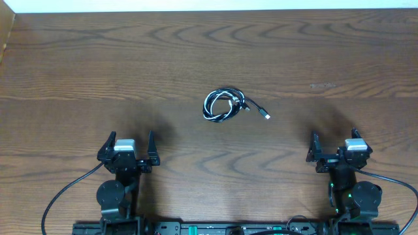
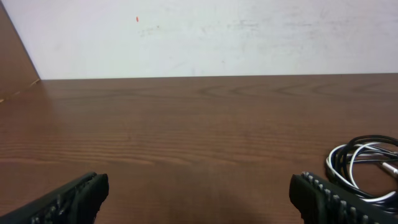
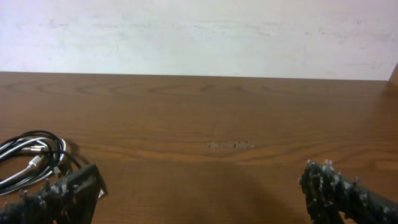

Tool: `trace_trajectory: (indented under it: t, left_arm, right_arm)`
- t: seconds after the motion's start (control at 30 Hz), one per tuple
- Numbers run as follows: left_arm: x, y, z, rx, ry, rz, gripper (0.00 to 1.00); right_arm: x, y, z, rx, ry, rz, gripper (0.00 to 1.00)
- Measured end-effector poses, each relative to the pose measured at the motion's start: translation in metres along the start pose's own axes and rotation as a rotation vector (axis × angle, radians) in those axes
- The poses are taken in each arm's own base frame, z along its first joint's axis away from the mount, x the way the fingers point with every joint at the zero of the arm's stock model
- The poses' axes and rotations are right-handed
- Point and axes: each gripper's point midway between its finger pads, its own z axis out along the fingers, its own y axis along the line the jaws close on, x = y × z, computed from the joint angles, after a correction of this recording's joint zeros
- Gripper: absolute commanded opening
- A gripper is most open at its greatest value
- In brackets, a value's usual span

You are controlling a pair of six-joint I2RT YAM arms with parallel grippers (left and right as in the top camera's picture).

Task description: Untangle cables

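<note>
2 cables [image 1: 224,106], 1 black and 1 white, lie coiled together in a small tangle near the middle of the table [image 1: 78,65]. 1 plug end [image 1: 266,116] (silver-tipped) trails toward the table's right side. At the table's near edge on the left, the left gripper [image 1: 130,138] has its jaws spread wide, holding nothing and well apart from the cords. At the table's near right, the right gripper [image 1: 334,137] is equally wide and empty.

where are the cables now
In the overhead view the black and white cables lie coiled near the middle of the table, ahead of and between the left gripper and right gripper, touching neither.
</note>
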Motion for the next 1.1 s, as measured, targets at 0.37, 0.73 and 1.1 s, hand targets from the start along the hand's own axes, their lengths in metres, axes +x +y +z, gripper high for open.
trace_trajectory:
  t: [0.37,0.73,1.1]
  left_arm:
    - [0.0,0.0,0.0,0.0,0.0,0.0,0.98]
    - [0.0,0.0,0.0,0.0,0.0,0.0,0.98]
    - [0.0,0.0,0.0,0.0,0.0,0.0,0.98]
  right_arm:
    - [0.0,0.0,0.0,0.0,0.0,0.0,0.99]
    - [0.0,-0.0001,0.0,0.0,0.0,0.0,0.99]
    - [0.0,-0.0001,0.0,0.0,0.0,0.0,0.99]
